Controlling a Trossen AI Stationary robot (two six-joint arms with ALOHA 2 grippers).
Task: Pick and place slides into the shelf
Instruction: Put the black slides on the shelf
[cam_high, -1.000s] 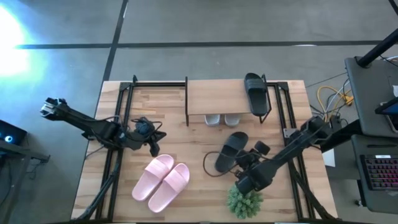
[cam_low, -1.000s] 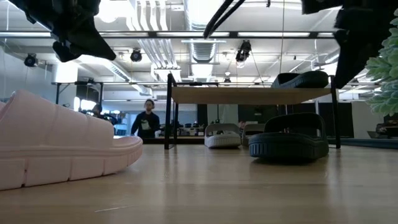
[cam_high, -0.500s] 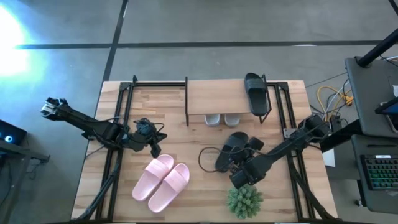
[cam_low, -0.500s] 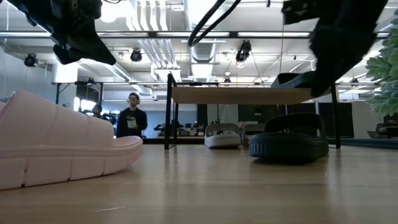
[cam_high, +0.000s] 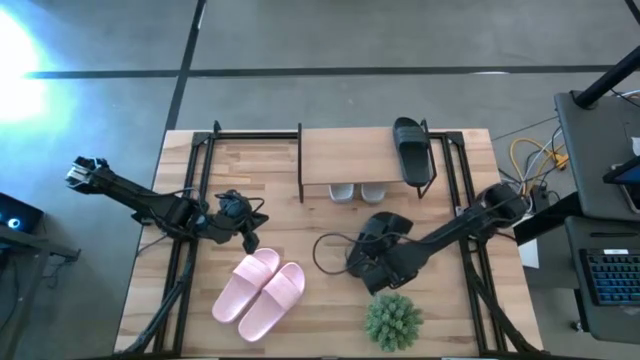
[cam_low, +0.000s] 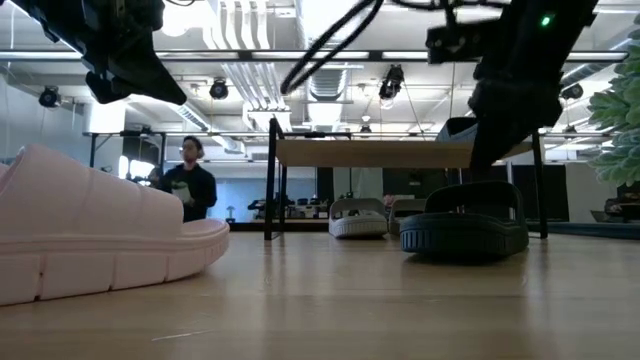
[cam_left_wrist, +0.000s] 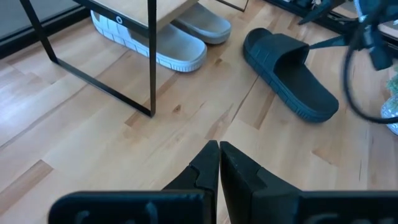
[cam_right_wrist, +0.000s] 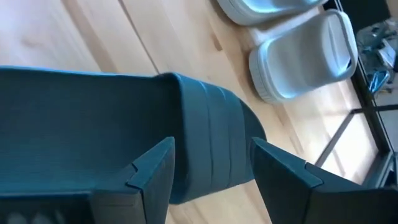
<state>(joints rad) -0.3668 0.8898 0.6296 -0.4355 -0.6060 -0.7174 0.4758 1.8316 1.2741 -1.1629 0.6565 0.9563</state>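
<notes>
From above, the light wooden tabletop (cam_high: 300, 235) carries a low shelf with a pale plank top on a thin black frame (cam_high: 350, 158) at its far edge. One black slide sandal (cam_high: 410, 148) lies on the plank's right end, and a light grey-white pair (cam_high: 358, 192) sits beneath it. A second black slide (cam_high: 375, 238) lies on the tabletop right of centre, with the right gripper (cam_high: 372, 268) over its near end. A pale pink pair (cam_high: 260, 293) lies toward the near-left, a small green plant (cam_high: 392, 322) at the near edge. The left gripper (cam_high: 247, 236) hangs above the tabletop near its left edge.

At table height, the loose black slide (cam_low: 465, 226) rests flat before the shelf (cam_low: 400, 153), the right arm just above it.

The left wrist view shows its fingers (cam_left_wrist: 208, 168) pressed together, holding nothing.

The right wrist view shows its fingers (cam_right_wrist: 155, 171) spread either side of the black slide's strap (cam_right_wrist: 205, 149).
</notes>
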